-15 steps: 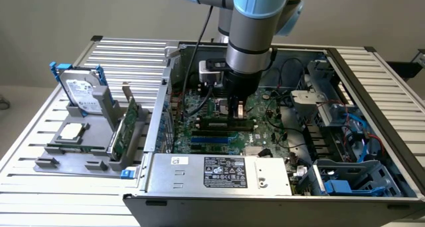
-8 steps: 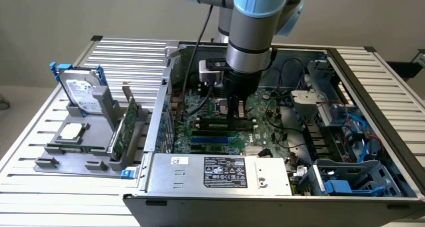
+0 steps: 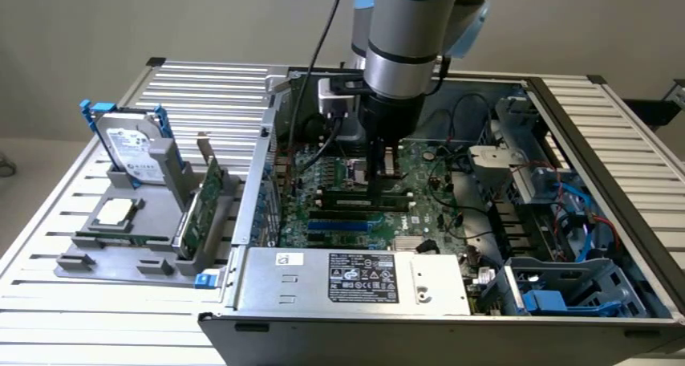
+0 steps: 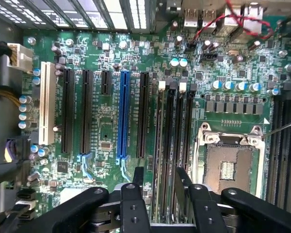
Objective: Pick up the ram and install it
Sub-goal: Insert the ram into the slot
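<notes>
Gripper [image 4: 160, 178]: black, angular metal fingers spread apart, released, one on each side of the ram.
Ram [image 4: 160, 141]: thin green stick, on edge in a long black slot near the middle of the motherboard [image 4: 106, 131], beside the square socket [image 4: 228, 165].

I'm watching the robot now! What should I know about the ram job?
Gripper: open, low over the motherboard, with one finger on each side of the ram, not gripping it.
Ram: standing on edge in one of the black memory slots next to the CPU socket.
Done: the ram is picked up and set into a slot.
Left: it can't be told whether the ram is pushed fully home with the end clips closed.
</notes>
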